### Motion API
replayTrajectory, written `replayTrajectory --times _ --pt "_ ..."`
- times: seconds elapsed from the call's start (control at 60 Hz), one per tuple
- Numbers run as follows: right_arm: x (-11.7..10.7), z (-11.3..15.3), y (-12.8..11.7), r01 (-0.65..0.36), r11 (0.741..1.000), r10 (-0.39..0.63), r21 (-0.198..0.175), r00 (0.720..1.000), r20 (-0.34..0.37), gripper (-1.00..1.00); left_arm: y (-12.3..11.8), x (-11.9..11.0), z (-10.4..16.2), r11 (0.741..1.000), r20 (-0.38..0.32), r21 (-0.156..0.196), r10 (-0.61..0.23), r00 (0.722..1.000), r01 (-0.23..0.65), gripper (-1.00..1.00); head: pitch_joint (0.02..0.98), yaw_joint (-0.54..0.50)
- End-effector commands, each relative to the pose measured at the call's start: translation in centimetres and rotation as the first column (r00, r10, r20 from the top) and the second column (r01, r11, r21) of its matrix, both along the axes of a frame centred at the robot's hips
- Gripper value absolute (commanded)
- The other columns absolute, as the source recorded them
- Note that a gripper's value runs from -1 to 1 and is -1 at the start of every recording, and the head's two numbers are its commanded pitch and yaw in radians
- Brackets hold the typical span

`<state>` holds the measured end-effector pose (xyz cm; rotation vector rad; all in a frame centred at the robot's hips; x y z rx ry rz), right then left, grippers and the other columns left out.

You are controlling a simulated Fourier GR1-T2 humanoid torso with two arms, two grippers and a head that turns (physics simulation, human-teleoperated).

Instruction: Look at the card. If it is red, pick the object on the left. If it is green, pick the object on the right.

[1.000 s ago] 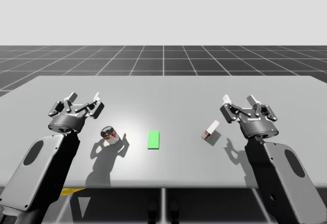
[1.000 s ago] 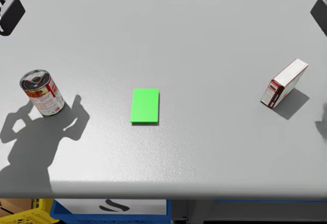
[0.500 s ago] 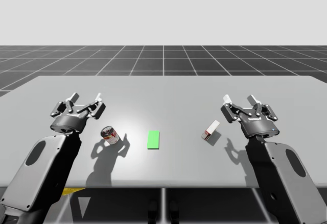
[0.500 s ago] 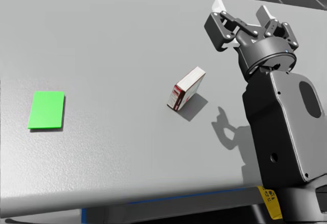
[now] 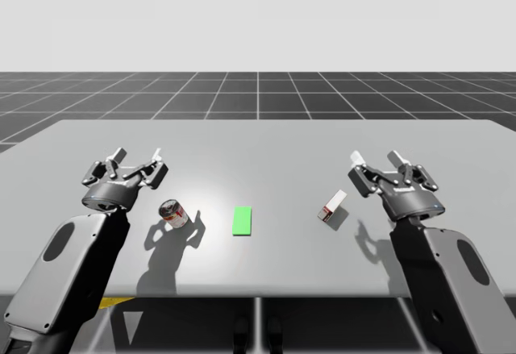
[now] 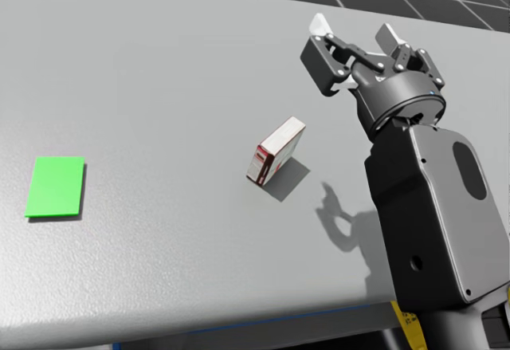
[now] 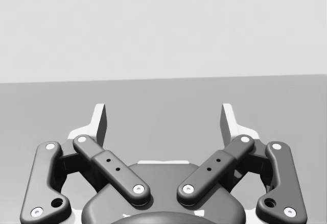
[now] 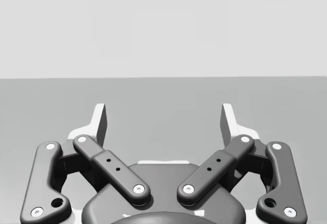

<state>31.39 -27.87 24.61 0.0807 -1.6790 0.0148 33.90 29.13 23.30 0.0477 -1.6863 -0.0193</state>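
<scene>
Card (image 5: 243, 220), green: is lying near the worktop's (image 5: 258, 140) front edge, midway. Box (image 5: 331, 206): is sitting tilted rightward of it; can (image 5: 172, 213) leftward. Left gripper (image 5: 139, 159), right gripper (image 5: 376, 159): are hovering, jaws released, empty.

You have one table (image 5: 258, 140) with three things on it: one green card (image 5: 242, 220), one can (image 5: 172, 213) and one box (image 5: 331, 206). You have two grippers, the left gripper (image 5: 139, 154) and the right gripper (image 5: 376, 158). From above, the can appears to be a single one.
</scene>
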Motion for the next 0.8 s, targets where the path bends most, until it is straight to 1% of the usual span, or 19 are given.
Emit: replayTrajectory --times 0.017,0.15,0.167,0.25,0.283,0.35,0.417,0.467,0.483,0.517,0.55,0.65,0.683,0.75,0.8 --pt "-1.3 0.1 0.6 -0.058 0.998 0.058 0.015 0.998 -0.02 -1.0 0.0 0.1 -0.2 1.0 -0.007 0.001 -0.001 1.0 0.001 -1.0 0.852 -0.33" --pt "-2.9 -0.2 0.6 -0.14 0.99 0.14 -0.003 0.989 -0.047 -1.0 -0.1 0.1 -0.3 1.0 -0.011 0.003 -0.002 1.0 0.002 -1.0 0.851 -0.33" --pt "-3.3 -0.4 0.6 -0.16 0.987 0.159 -0.013 0.986 -0.053 -1.0 -0.1 0.1 -0.3 1.0 -0.012 0.003 -0.003 1.0 0.003 -1.0 0.85 -0.33" --pt "-4.1 -0.8 0.4 -0.197 0.98 0.195 -0.03 0.978 -0.069 -1.0 -0.1 0.2 -0.4 1.0 -0.013 0.004 -0.004 1.0 0.004 -1.0 0.849 -0.33" --pt "-4.6 -1.0 0.2 -0.221 0.974 0.217 -0.054 0.974 -0.069 -1.0 -0.1 0.2 -0.4 1.0 -0.014 0.005 -0.004 1.0 0.004 -1.0 0.848 -0.33" --pt "-5.0 -1.3 0.1 -0.25 0.965 0.245 -0.074 0.967 -0.074 -1.0 -0.1 0.2 -0.4 1.0 -0.015 0.006 -0.005 1.0 0.005 -1.0 0.848 -0.33" --pt "-5.7 -2.0 -0.2 -0.301 0.947 0.294 -0.11 0.953 -0.078 -1.0 -0.2 0.2 -0.5 1.0 -0.017 0.008 -0.006 1.0 0.006 -1.0 0.845 -0.34" --pt "-5.9 -2.3 -0.3 -0.321 0.938 0.312 -0.131 0.946 -0.083 -1.0 -0.1 0.3 -0.5 1.0 -0.017 0.009 -0.006 1.0 0.006 -1.0 0.843 -0.34" --pt "-6.1 -2.6 -0.3 -0.333 0.932 0.324 -0.144 0.942 -0.084 -1.0 -0.2 0.3 -0.5 1.0 -0.017 0.01 -0.007 1.0 0.007 -1.0 0.843 -0.34" --pt "-6.3 -2.9 -0.4 -0.343 0.927 0.333 -0.154 0.939 -0.087 -1.0 -0.2 0.3 -0.5 1.0 -0.017 0.011 -0.007 1.0 0.007 -1.0 0.842 -0.34" --pt "-6.6 -3.4 -0.6 -0.368 0.915 0.356 -0.165 0.929 -0.096 -1.0 -0.2 0.3 -0.5 1.0 -0.018 0.012 -0.008 1.0 0.008 -1.0 0.84 -0.34" --pt "-7.1 -4.4 -0.9 -0.414 0.892 0.401 -0.18 0.91 -0.105 -1.0 -0.2 0.4 -0.6 1.0 -0.02 0.015 -0.009 1.0 0.009 -1.0 0.838 -0.34" --pt "-7.3 -5.1 -1.1 -0.447 0.875 0.433 -0.185 0.894 -0.113 -1.0 -0.3 0.4 -0.6 1.0 -0.022 0.016 -0.009 1.0 0.009 -1.0 0.837 -0.34" --pt "-7.5 -6.0 -1.2 -0.468 0.861 0.451 -0.199 0.884 -0.126 -1.0 -0.3 0.4 -0.7 1.0 -0.023 0.019 -0.009 1.0 0.01 -1.0 0.835 -0.34" --pt "-7.6 -6.9 -1.3 -0.484 0.851 0.465 -0.203 0.875 -0.136 -1.0 -0.3 0.4 -0.7 1.0 -0.025 0.02 -0.01 1.0 0.01 -1.0 0.835 -0.34"
